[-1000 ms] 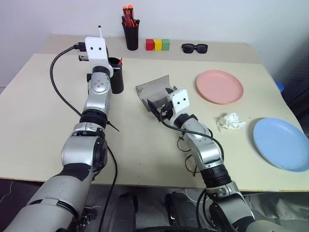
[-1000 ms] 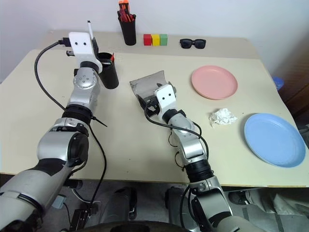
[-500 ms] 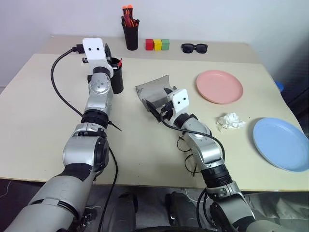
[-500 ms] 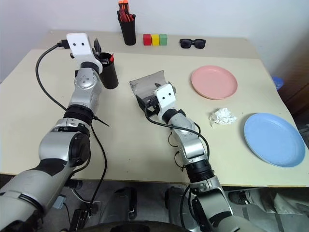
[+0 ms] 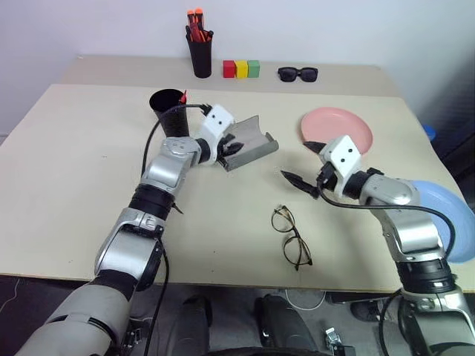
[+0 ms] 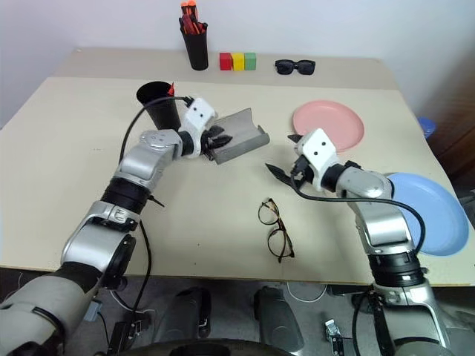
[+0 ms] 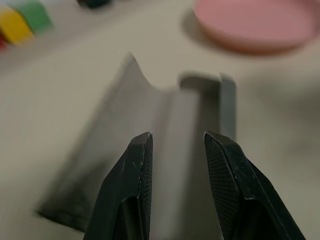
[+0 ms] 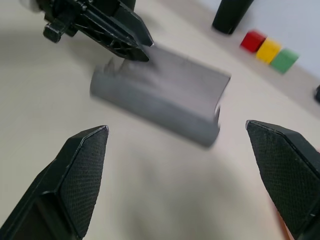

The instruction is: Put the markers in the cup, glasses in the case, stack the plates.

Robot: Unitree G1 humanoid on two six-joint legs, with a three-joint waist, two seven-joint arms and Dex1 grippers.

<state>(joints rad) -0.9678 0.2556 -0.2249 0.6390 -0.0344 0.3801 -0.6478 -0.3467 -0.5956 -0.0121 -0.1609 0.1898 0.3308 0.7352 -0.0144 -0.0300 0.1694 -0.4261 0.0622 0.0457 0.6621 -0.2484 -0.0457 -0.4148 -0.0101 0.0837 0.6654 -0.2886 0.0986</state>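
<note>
The left gripper (image 5: 236, 147) is sitting at the open case (image 5: 251, 142) mid-frame, fingers narrowly parted, empty. The right gripper (image 5: 303, 165) is hanging wide open beside the pink plate (image 5: 338, 125) (blue plate (image 5: 445, 215) at right edge). Glasses (image 5: 291, 237) are lying lower centre; the cup (image 5: 170, 111), upper left, is holding a red-tipped marker (image 5: 183, 96).

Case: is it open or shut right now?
Open. The case lies with its lid swung back and its hollow showing; the glasses lie on the table, outside it.
</note>
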